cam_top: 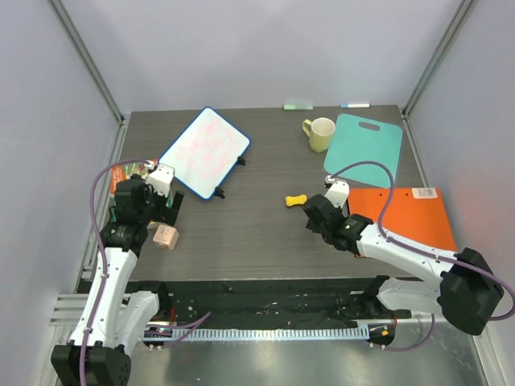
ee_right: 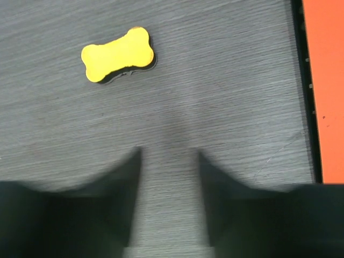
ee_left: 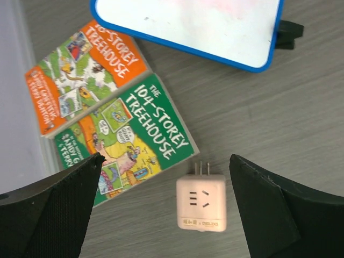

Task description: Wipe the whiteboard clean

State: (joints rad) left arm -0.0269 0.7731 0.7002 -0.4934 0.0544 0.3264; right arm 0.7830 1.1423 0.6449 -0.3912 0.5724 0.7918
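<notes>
The whiteboard (cam_top: pixel 204 152), white with a blue rim and faint pink-red scribbles, lies tilted at the back left; its near corner shows in the left wrist view (ee_left: pixel 188 27). A yellow bone-shaped eraser (cam_top: pixel 295 200) lies mid-table, also in the right wrist view (ee_right: pixel 118 55). My right gripper (cam_top: pixel 315 211) is partly closed and empty, just right of and nearer than the eraser, with bare table between its fingers (ee_right: pixel 169 177). My left gripper (cam_top: pixel 158 201) is open and empty above a plug adapter (ee_left: pixel 201 202), near the board's near-left corner.
Two Treehouse books (ee_left: pixel 107 118) lie left of the adapter (cam_top: pixel 165 236). A yellow-green mug (cam_top: pixel 320 133), a teal cutting board (cam_top: pixel 364 143) and an orange folder (cam_top: pixel 406 213) sit at the right. An eraser-like green bar (cam_top: pixel 297 105) and a marker (cam_top: pixel 355 104) lie at the back edge.
</notes>
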